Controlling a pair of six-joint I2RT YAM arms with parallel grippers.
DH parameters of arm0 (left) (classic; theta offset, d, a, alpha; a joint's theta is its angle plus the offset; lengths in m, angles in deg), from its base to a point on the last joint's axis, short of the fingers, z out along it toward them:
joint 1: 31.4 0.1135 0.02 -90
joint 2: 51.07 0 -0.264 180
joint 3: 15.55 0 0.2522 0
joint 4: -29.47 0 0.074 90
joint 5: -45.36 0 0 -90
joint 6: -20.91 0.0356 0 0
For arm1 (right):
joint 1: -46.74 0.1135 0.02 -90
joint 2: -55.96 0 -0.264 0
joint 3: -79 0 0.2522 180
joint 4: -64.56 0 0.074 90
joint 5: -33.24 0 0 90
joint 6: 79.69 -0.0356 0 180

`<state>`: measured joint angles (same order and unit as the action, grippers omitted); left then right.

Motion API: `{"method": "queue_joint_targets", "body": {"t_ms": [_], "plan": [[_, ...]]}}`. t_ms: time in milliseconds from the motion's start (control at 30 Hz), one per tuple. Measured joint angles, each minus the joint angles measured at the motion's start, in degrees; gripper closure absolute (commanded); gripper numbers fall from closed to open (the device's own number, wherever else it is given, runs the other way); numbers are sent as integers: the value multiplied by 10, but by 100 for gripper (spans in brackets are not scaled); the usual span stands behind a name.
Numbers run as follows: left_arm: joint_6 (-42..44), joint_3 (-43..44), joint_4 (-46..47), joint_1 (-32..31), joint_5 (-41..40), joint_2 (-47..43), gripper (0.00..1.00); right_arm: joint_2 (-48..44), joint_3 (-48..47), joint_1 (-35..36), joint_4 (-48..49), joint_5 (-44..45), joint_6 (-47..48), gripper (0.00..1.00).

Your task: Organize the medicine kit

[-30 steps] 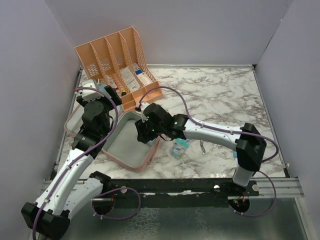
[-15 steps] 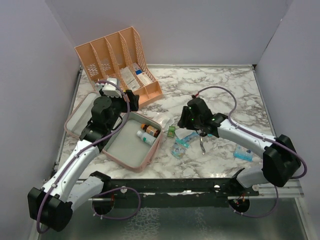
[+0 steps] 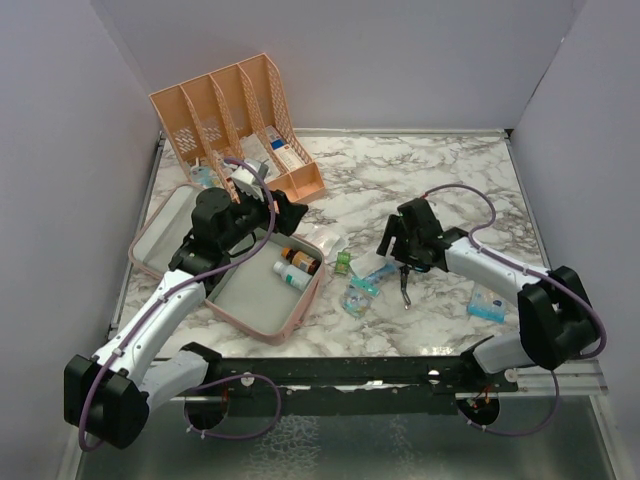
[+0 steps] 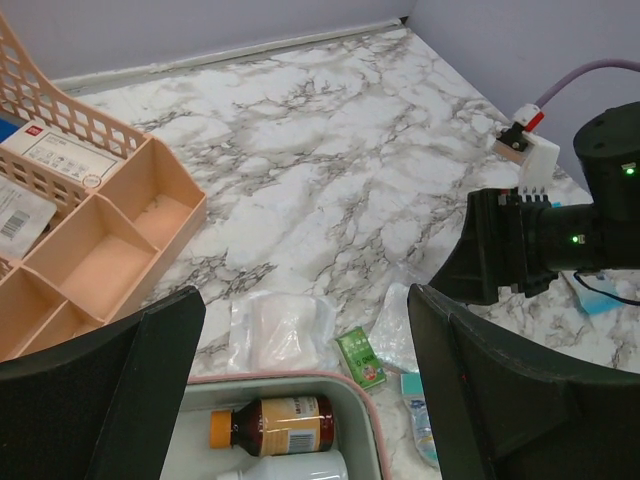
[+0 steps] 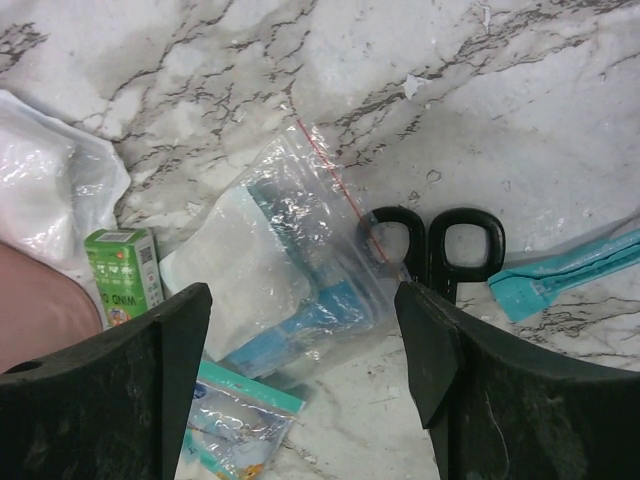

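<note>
Noting two bottles [image 3: 300,260] in medicine kit [image 3: 245,297] | we see packets [image 3: 358,298] loose on table [image 3: 440,180] | left claw [image 4: 305,300], right claw [image 5: 300,300] apart, empty.

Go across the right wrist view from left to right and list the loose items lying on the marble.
On the marble: white plastic packet → small green box → clear zip bag with blue and white contents → black scissors handles → teal packet.
</note>
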<state>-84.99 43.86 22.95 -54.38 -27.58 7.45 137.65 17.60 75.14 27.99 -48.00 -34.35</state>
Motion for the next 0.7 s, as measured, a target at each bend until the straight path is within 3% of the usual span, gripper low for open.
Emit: {"method": "queue_joint_targets", "body": {"t_ms": [200,700], "plan": [[0,-5,6,0,3,0,14,14,27,-8,17,-13,-8,28],[0,-6,8,0,-9,6,14,43,33,-10,45,-2,-64,56]]}}
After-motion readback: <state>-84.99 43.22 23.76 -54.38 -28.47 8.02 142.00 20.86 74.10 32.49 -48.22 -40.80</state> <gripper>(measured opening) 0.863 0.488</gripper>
